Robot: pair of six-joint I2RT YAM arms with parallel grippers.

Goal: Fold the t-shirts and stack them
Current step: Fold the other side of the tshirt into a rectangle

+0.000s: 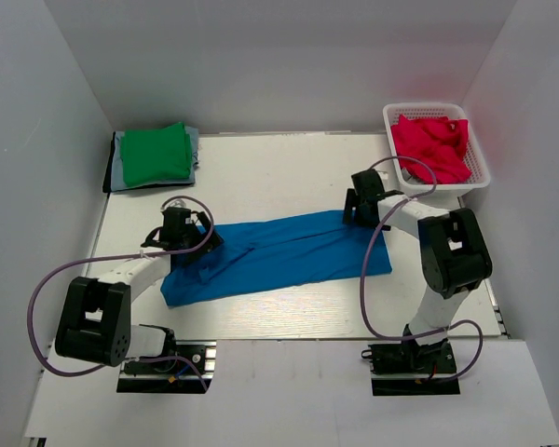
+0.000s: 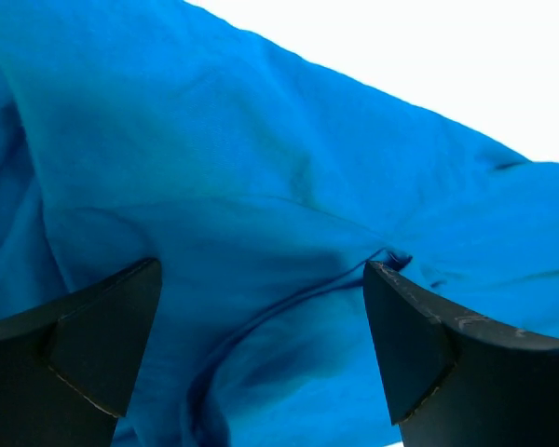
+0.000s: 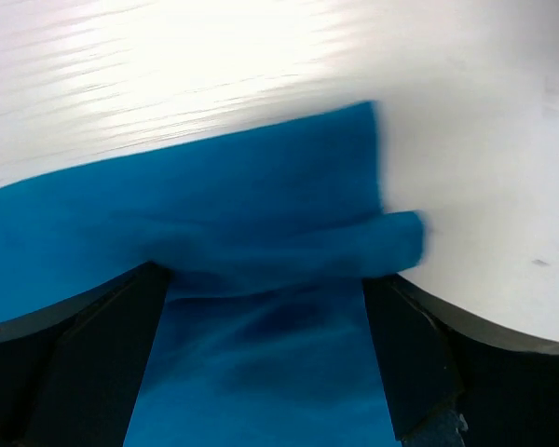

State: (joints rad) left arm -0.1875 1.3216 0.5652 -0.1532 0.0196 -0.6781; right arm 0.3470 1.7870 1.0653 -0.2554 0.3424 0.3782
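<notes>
Your blue t-shirt (image 1: pixel 279 253) lies stretched across the middle of the table (image 1: pixel 289 177). Your left gripper (image 1: pixel 200 244) is over its left end and your right gripper (image 1: pixel 357 214) over its right end, both spread wide and grasping nothing. A green t-shirt (image 1: pixel 156 154) tops the far-left stack (image 1: pixel 116 172). Pink t-shirts (image 1: pixel 433 147) lie in the basket (image 1: pixel 478 163).

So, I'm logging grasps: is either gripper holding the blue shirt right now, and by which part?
Nothing is held. The left gripper and right gripper both stand open over the blue t-shirt.
</notes>
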